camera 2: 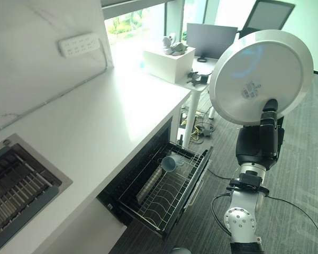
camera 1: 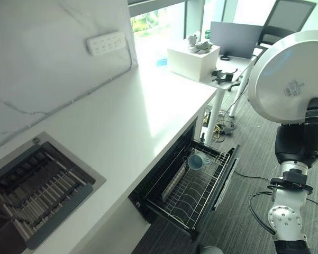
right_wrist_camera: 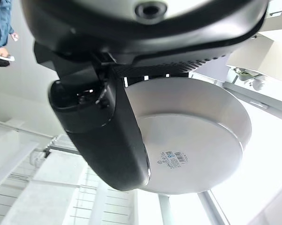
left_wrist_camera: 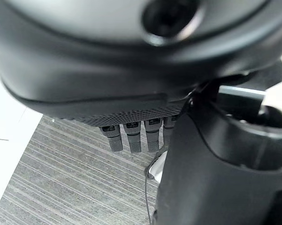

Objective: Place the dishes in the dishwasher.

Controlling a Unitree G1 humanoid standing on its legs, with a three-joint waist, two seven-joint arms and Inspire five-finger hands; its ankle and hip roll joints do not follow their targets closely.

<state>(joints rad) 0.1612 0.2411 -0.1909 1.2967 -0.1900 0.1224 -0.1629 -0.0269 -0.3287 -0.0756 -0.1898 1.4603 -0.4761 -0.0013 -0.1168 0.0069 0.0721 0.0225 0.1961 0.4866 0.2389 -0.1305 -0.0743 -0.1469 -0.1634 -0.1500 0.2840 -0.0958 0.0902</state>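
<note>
My right hand [camera 1: 299,140] is raised at the right, level with the counter top, and is shut on the lower rim of a large white plate [camera 1: 291,74]. The plate stands on edge with its underside and label facing me. In the right wrist view the thumb [right_wrist_camera: 108,136] lies across the plate [right_wrist_camera: 197,136]. Below and to the left, the dishwasher's wire rack [camera 1: 217,182] is pulled out from under the counter. A light blue cup [camera 1: 196,162] lies at its far end. My left hand [left_wrist_camera: 131,138] hangs over grey carpet with its fingers straight, holding nothing.
A white countertop [camera 1: 121,121] runs along the left, with a sink [camera 1: 37,190] holding a dark slatted rack. A power strip [camera 1: 107,42] is on the wall. Beyond stand a white desk with a box [camera 1: 193,58], a monitor [camera 1: 235,38] and an office chair [camera 1: 285,18]. A person [right_wrist_camera: 0,28] is nearby.
</note>
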